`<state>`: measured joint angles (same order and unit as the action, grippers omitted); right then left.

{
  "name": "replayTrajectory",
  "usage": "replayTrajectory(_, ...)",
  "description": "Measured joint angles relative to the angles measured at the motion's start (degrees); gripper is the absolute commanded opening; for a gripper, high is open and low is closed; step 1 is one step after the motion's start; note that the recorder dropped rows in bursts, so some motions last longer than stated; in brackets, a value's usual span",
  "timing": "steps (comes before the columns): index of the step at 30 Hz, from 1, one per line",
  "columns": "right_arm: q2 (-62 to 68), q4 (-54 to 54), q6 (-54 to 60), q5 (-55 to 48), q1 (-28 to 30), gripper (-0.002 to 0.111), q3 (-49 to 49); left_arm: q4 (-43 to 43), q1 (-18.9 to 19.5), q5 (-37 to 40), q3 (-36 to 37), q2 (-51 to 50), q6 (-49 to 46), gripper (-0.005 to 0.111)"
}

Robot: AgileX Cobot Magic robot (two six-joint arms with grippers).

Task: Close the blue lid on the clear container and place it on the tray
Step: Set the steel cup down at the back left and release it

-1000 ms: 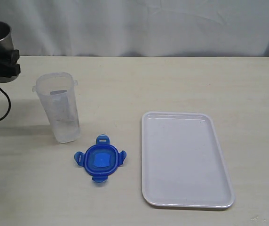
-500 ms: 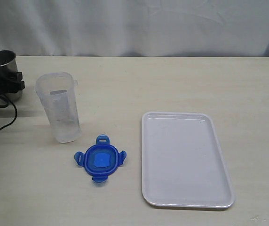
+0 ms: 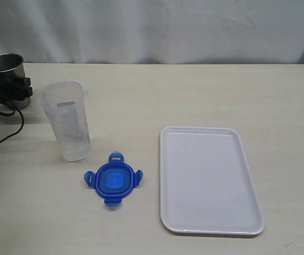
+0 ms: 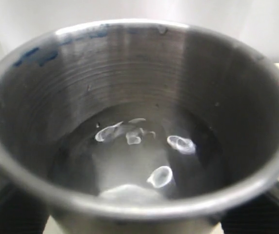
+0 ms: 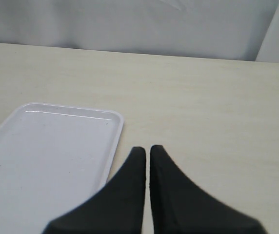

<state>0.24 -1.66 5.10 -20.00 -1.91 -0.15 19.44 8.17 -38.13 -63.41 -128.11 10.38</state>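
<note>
Lid [image 3: 113,182]: flat on tabletop [image 3: 157,95], near container [image 3: 67,121] base, not touching. Tray [image 3: 210,180] lies apart to right.
Lid likely light, thin, flexy; 4 flaps. Pinch rim between flaps.
Container upright, open; likely light, slick, tippy. Grip mid-wall.
Left tool [image 3: 6,87]: spread wide, clamped round cup [image 3: 7,62].
Right tool [image 5: 148,161]: jaws together, empty, beside tray.
</note>
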Motion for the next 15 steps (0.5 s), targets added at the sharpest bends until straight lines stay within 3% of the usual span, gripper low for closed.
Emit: replayTrajectory(15, 0.0, 0.0, 0.0, 0.0, 0.0, 0.004, 0.0, 0.1, 0.0, 0.79, -0.12, 0.0, -0.02, 0.001)
